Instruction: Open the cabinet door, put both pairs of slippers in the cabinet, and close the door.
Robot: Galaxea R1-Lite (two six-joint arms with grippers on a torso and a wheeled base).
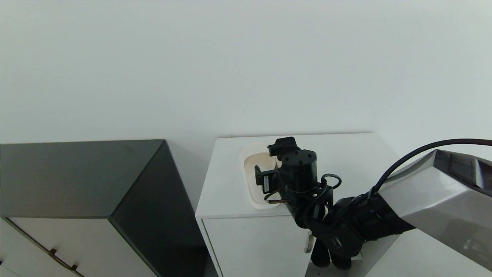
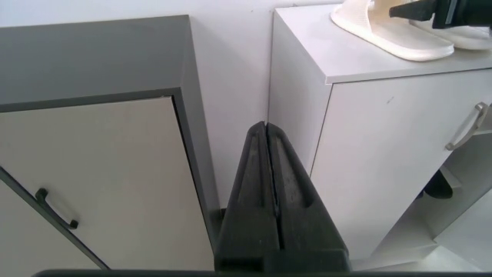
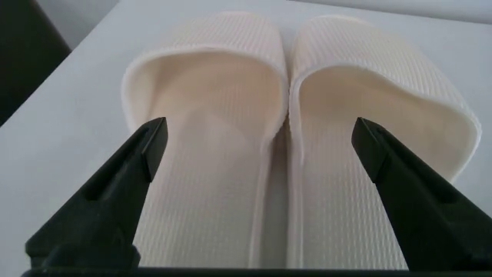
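Note:
A pair of cream slippers lies side by side on top of the white cabinet. My right gripper hovers over the pair, open, with one finger over each slipper and nothing gripped. The cabinet's door stands ajar on its handle side. A dark shape sits inside on the shelf, and I cannot tell what it is. My left gripper is low in front of the gap between the two cabinets, shut and holding nothing.
A dark grey cabinet with cream fronts and black handles stands to the left of the white one, with a narrow gap between them. A plain white wall runs behind both.

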